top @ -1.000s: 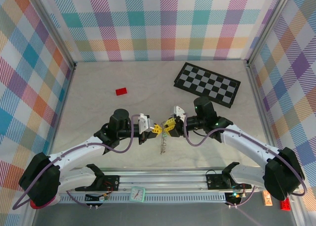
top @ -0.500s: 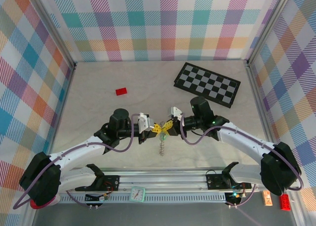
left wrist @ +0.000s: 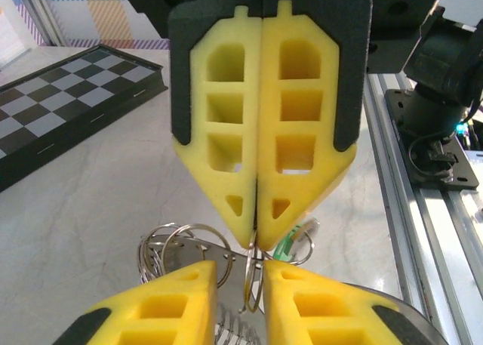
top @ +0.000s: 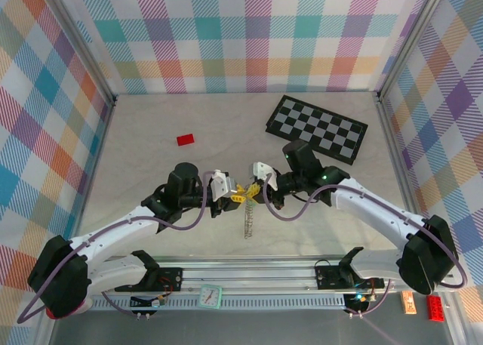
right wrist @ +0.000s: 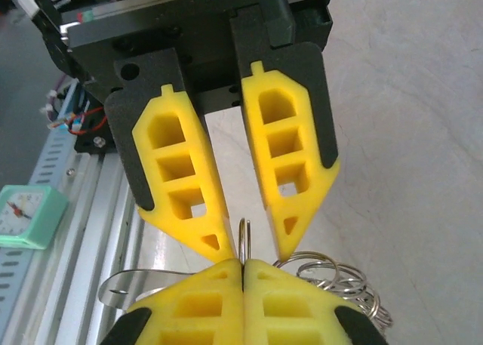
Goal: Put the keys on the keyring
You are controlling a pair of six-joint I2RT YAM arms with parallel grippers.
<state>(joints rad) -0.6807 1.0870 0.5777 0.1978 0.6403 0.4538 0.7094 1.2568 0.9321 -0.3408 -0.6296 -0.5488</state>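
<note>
The right end effector (right wrist: 243,269) is closed on a thin loop of the keyring (right wrist: 337,279) and holds it above the desk (left wrist: 98,209), probably to steady it. The left end effector (left wrist: 253,273) is slightly open around this loop.

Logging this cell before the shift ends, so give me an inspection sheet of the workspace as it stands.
Surface: pale table, no spills seen.
Job's things: keyring of silvery rings at the fingertips; green key beside it; blue key not made out.
Clutter: red block, checkerboard, small clock on the front rail.
Grippers: right gripper shut on one thin loop of the keyring; left gripper open, fingers either side of that loop.
Cables: purple cables along both arms, no snag seen.
Surroundings: plaid walls.
</note>
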